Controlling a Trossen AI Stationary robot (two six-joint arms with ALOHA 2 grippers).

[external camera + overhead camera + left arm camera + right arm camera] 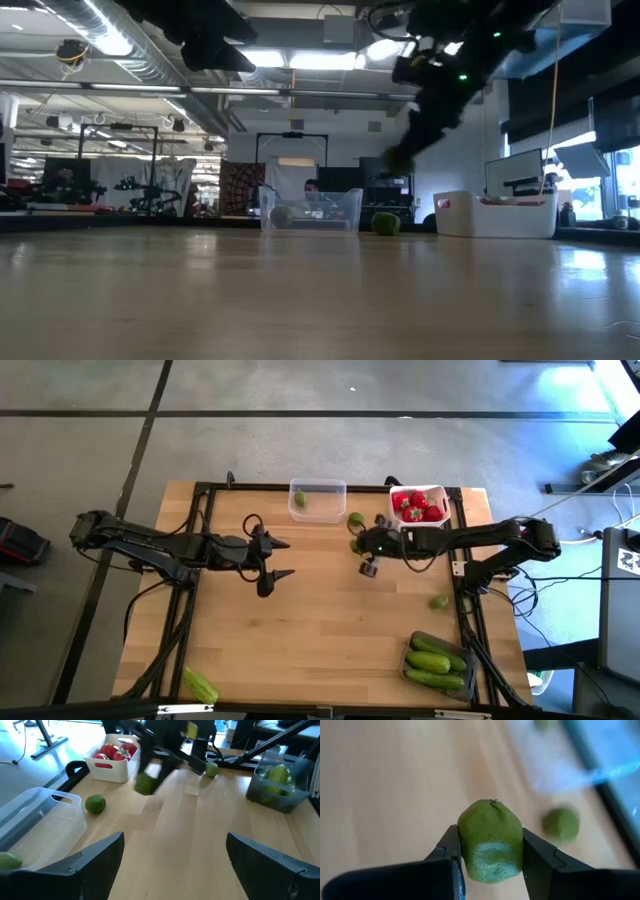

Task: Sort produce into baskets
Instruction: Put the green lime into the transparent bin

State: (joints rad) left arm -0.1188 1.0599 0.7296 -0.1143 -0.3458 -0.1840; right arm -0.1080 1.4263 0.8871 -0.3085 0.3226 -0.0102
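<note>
My right gripper (490,835) is shut on a small round olive-green fruit (491,847), which it holds above the table (398,158) just near of the clear basket (318,498). One green fruit (299,499) lies in that basket. Another (355,519) rests on the wood beside it, and a third (439,601) lies near the right rail. The white basket (420,505) holds red pieces. The dark grey basket (437,660) holds cucumbers. My left gripper (287,558) hangs open over the table's middle left, touching nothing. My right gripper pinches the green fruit's two opposite sides (465,855) between its two fingers (447,847). The fingers come slanting down from the table's right side. The fruit is lifted clear of the table, its stem end (492,802) pointing away from the gripper.
A lone cucumber (200,684) lies at the near left corner of the table. Black frame rails (200,510) run along the table's left, right and far sides. Bare wood (320,620) stretches across the middle and near part.
</note>
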